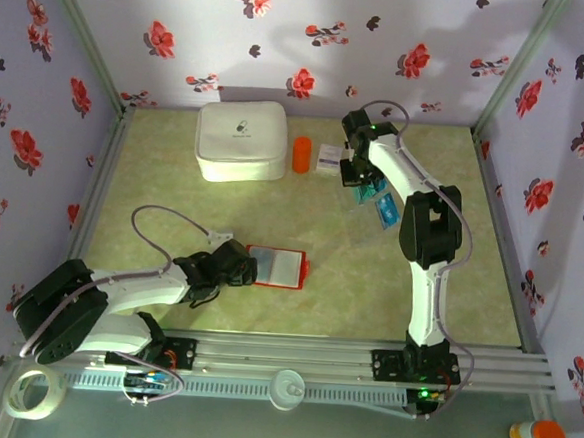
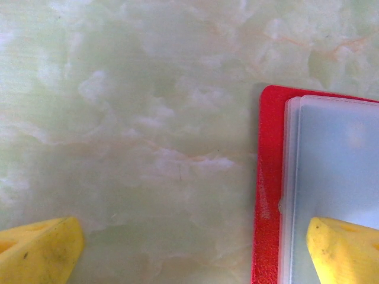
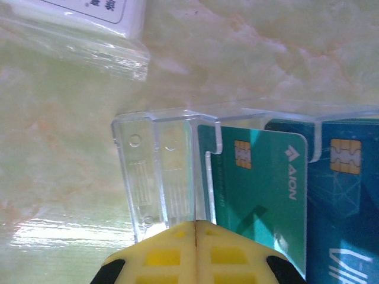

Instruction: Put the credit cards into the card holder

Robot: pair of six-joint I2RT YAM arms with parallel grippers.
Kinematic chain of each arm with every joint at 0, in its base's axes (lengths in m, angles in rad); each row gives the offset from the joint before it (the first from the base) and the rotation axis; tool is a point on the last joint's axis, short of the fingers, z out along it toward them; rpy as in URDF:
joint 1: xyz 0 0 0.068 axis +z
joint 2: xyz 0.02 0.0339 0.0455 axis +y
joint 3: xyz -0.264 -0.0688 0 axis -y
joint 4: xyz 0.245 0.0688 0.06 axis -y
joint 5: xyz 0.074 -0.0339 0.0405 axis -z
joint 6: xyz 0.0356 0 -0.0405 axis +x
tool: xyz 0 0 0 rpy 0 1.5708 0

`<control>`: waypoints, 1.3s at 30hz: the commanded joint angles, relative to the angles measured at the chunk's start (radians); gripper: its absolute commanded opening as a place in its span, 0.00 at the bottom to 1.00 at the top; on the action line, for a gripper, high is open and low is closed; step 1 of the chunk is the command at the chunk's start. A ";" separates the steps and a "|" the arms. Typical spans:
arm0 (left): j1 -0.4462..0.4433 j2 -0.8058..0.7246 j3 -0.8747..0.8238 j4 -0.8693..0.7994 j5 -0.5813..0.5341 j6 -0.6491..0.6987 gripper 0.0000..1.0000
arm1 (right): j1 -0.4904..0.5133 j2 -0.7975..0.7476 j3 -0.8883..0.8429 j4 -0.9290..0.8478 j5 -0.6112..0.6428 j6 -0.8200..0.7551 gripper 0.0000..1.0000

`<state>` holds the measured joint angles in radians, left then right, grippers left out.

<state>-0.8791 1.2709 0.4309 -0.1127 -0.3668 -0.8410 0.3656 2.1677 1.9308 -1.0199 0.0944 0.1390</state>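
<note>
The credit cards (image 3: 260, 195), 1 teal and 1 blue, sit in a clear plastic tray (image 3: 154, 177) toward the back of the counter (image 1: 368, 284). They lie just ahead of the right pincer (image 3: 195, 236), whose fingers are pressed together at the tray's edge. The card holder (image 1: 277, 266) lies open near the front, well apart from them. The left pincer (image 2: 189, 254) is spread wide at its left edge, 1 fingertip (image 2: 343, 248) over the clear pocket and the other over bare counter.
</note>
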 commanded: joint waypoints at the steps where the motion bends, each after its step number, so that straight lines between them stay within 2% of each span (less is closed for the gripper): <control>1: 0.005 0.024 -0.053 -0.106 0.025 -0.041 0.99 | 0.014 -0.063 0.045 -0.023 -0.054 -0.006 0.00; 7: 0.005 0.015 -0.049 -0.120 0.015 -0.038 0.99 | 0.056 -0.158 0.047 -0.015 -0.097 0.016 0.00; 11: 0.006 0.016 -0.042 -0.131 0.011 -0.032 0.99 | 0.083 -0.257 -0.043 0.073 -0.167 0.071 0.00; 17: 0.006 0.016 -0.035 -0.144 -0.001 -0.030 0.99 | 0.094 -0.481 -0.367 0.366 -0.351 0.257 0.00; 22: 0.006 0.017 -0.029 -0.163 -0.014 -0.034 0.99 | 0.167 -0.693 -0.782 0.787 -0.415 0.505 0.00; 27: 0.006 0.005 -0.023 -0.197 -0.033 -0.043 0.99 | 0.341 -0.811 -1.116 1.143 -0.301 0.683 0.00; 31: 0.006 -0.003 -0.020 -0.223 -0.043 -0.047 0.99 | 0.486 -0.805 -1.298 1.405 -0.152 0.788 0.00; 39: 0.005 -0.018 -0.024 -0.256 -0.052 -0.060 0.99 | 0.643 -0.671 -1.434 1.724 0.026 0.860 0.00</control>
<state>-0.8787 1.2480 0.4374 -0.2039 -0.3931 -0.8600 0.9775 1.4715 0.5213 0.4980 -0.0040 0.9417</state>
